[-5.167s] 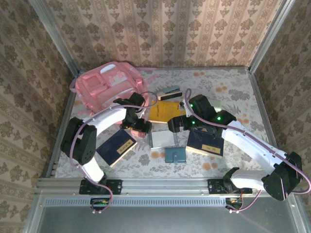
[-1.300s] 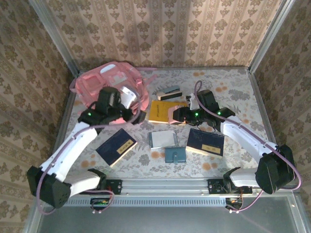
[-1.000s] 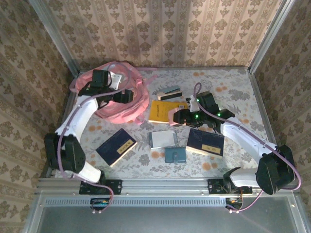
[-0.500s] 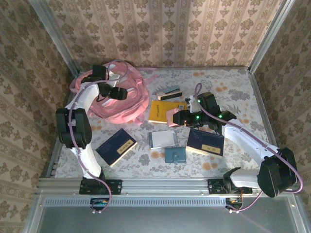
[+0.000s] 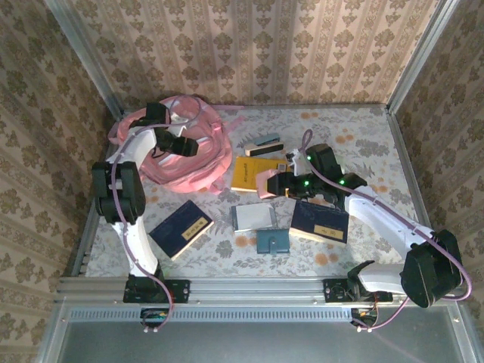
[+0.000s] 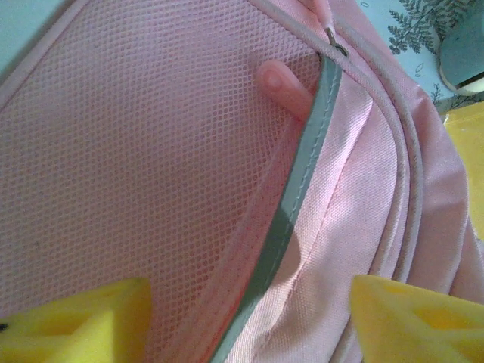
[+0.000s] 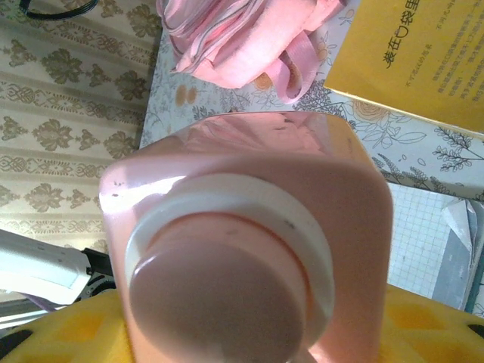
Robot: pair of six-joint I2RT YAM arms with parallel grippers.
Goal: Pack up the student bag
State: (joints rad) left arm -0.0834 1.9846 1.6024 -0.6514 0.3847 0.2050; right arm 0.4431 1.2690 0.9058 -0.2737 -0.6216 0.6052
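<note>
The student bag (image 5: 206, 160), soft and pink, lies at the table's back left. My left gripper (image 5: 181, 144) hovers over its top. In the left wrist view the bag's pink mesh (image 6: 136, 166) and grey-green zip edge (image 6: 291, 219) fill the frame. That gripper (image 6: 246, 325) is open, its yellow fingertips (image 6: 76, 321) standing either side of the zip edge without pressing it. My right gripper (image 5: 277, 183) is at mid-table, shut on a pink square bottle (image 7: 249, 227) with a white collar and pink cap. The bottle (image 5: 263, 182) points left toward the bag (image 7: 242, 38).
A yellow book (image 5: 253, 172) lies under the bottle. A stapler (image 5: 262, 144) sits behind it. Nearer me are a blue book (image 5: 181, 227), a grey notebook (image 5: 252, 217), a teal pouch (image 5: 271, 240) and a second blue book (image 5: 321, 221). Metal rails edge the table.
My left arm has swung from mid-table up to the bag's back left, and its jaws have narrowed. The bag has been pulled about. The right gripper keeps the bottle almost still.
</note>
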